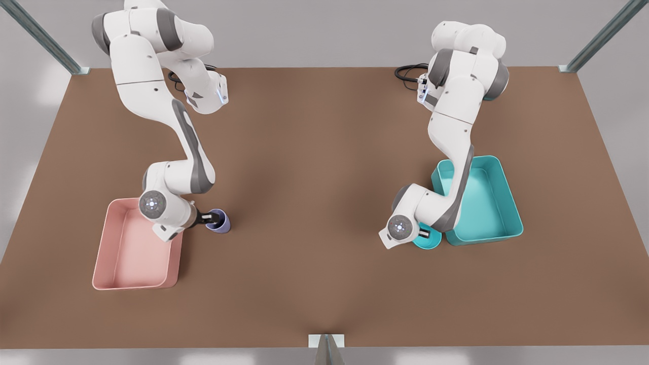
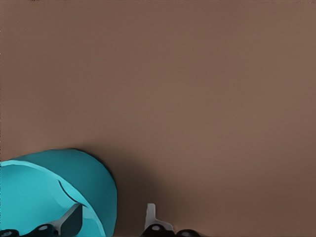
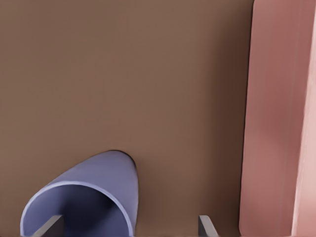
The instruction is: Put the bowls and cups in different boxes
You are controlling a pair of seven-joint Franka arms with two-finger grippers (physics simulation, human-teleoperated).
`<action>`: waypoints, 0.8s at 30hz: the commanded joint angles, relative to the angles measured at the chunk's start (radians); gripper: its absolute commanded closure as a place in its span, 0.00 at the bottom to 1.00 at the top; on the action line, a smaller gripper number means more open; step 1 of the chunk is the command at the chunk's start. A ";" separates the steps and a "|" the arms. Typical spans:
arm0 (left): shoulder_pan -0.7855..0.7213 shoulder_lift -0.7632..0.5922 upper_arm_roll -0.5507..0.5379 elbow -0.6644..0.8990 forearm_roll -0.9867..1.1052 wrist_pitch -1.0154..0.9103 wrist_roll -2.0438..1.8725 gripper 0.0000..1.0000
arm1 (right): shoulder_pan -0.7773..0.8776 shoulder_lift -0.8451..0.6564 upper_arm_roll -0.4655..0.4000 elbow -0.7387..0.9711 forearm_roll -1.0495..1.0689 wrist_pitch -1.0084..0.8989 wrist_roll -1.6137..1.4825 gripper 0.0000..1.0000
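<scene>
At cup (image 1: 218, 221): right pincer (image 1: 212, 218) open astride rim | left pincer (image 1: 425, 234) open, apparently straddling bowl (image 1: 427, 239) rim

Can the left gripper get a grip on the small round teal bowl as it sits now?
Probably yes: the left gripper is open and straddles the wall of the small round teal bowl, one finger inside, one outside.

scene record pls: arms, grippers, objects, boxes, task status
left gripper: on the front view's right, fingers straddling the teal bowl's wall, open
right gripper: on the front view's left, one finger inside the purple cup, one outside, open
teal bowl: on the table, beside the teal box
purple cup: on the table, beside the pink box
boxes: both hold nothing
task status: neither item boxed yet
</scene>
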State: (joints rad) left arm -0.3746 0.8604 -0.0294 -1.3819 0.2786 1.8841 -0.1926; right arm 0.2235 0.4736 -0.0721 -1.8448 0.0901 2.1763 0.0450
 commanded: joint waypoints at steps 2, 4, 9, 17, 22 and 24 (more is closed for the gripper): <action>-0.001 -0.001 0.000 0.001 0.002 0.020 -0.083 0.62 | 0.004 -0.001 0.000 -0.037 0.005 0.054 0.018 0.00; -0.001 -0.001 0.000 0.003 0.002 0.020 -0.091 0.70 | 0.004 0.002 0.000 -0.048 0.005 0.054 0.018 0.00; -0.030 -0.049 -0.003 0.024 -0.018 -0.100 -0.194 0.79 | 0.004 0.039 0.000 -0.051 0.005 0.076 0.019 0.00; 0.088 -0.392 0.029 -0.126 -0.021 -0.320 -0.367 0.79 | 0.007 0.071 0.000 -0.027 0.017 0.068 0.012 0.79; 0.168 -0.351 0.138 -0.275 -0.113 -0.027 -0.268 0.79 | 0.008 0.059 0.002 0.012 0.017 0.031 0.006 0.79; 0.203 -0.316 0.144 -0.286 -0.116 0.020 -0.268 0.79 | -0.021 -0.015 -0.002 0.126 0.022 -0.103 -0.002 0.79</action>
State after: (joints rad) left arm -0.1816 0.5386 0.1104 -1.6623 0.1850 1.7832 -0.3941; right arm 0.2102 0.4774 -0.0732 -1.7350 0.1174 2.1854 0.0335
